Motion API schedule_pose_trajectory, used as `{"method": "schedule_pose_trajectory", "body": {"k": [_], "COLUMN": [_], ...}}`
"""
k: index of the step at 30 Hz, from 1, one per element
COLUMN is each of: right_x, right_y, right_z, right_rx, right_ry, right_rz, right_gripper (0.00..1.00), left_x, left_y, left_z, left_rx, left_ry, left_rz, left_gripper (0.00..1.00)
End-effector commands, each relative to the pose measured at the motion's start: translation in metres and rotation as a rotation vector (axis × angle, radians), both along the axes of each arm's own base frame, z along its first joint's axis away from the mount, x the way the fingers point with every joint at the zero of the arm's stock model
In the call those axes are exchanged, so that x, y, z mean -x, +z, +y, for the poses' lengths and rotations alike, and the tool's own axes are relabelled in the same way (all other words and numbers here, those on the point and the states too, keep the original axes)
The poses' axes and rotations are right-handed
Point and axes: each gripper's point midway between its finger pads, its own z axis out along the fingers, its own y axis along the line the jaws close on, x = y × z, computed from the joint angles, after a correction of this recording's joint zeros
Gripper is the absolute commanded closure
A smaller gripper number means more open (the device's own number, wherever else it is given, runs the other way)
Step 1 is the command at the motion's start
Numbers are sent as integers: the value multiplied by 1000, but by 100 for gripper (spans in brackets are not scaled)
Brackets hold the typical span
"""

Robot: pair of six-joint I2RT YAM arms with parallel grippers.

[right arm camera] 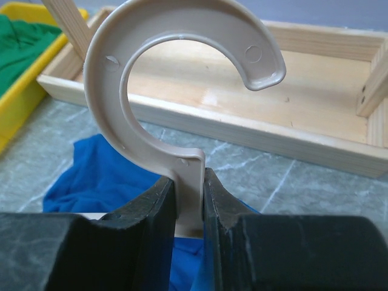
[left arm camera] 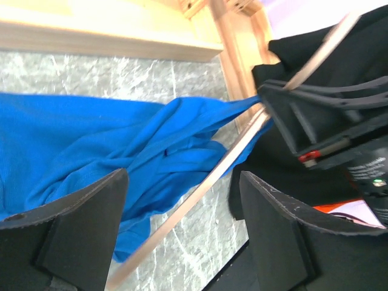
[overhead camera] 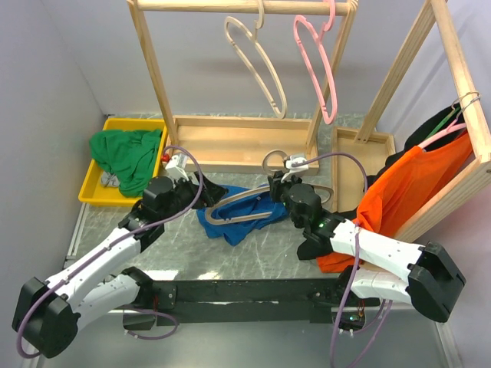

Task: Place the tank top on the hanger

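The royal-blue tank top (overhead camera: 230,221) lies crumpled on the grey table in front of the wooden rack. A pale beige hanger (overhead camera: 247,205) is held above it, its hook pointing toward the rack. My right gripper (overhead camera: 275,184) is shut on the hanger's neck just under the hook (right arm camera: 115,79), with blue fabric (right arm camera: 97,176) below it. My left gripper (overhead camera: 205,188) is at the tank top's left edge, open and empty. In the left wrist view its jaws (left arm camera: 183,176) stand wide apart, with the hanger's arm (left arm camera: 230,157) and the tank top (left arm camera: 91,139) beyond them.
A wooden rack (overhead camera: 245,142) stands behind, with a second beige hanger (overhead camera: 257,61) and a pink hanger (overhead camera: 318,69) on its rail. A yellow bin (overhead camera: 130,123) at the left holds a green garment (overhead camera: 126,157). An orange shirt (overhead camera: 406,192) hangs from the right-hand rack.
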Motion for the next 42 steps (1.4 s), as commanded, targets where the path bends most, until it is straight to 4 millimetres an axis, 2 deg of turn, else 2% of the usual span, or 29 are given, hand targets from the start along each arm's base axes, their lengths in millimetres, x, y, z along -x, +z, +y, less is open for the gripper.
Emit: {"method": "schedule_pose_trajectory", "body": {"k": [1, 5, 7, 9, 10, 12, 19, 26, 32, 40, 42], "right_x": [-1, 2, 3, 6, 7, 9, 14, 18, 19, 15, 13], "right_y": [5, 4, 5, 8, 6, 6, -5, -6, -3, 2, 6], "right_z": [-4, -5, -7, -10, -11, -14, -20, -24, -26, -32, -37], "right_rx": [7, 9, 8, 4, 8, 8, 42, 58, 56, 56, 55], "right_ry": [-25, -21, -21, -25, -25, -32, -58, -74, -81, -132, -167], "right_rz": [-26, -21, -22, -30, -27, -32, -36, -46, -56, -61, -70], "right_gripper": [100, 100, 100, 100, 100, 100, 100, 100, 100, 100, 100], "left_x": [0, -14, -20, -17, -21, -21, -14, -8, 1, -2, -2], "left_y": [24, 15, 2, -13, -14, -24, -63, -74, -92, -103, -106], "left_z": [0, 24, 41, 47, 53, 54, 38, 10, -4, 2, 3], "left_rx": [15, -37, -85, -128, -148, -173, -202, -229, -262, -324, -332], "left_ry": [-26, 120, 207, 218, 263, 264, 181, 106, 78, 121, 124], "left_rz": [-110, -50, 21, 96, 103, 138, 248, 270, 304, 306, 310], "left_gripper": [20, 21, 28, 37, 39, 40, 47, 47, 50, 58, 68]}}
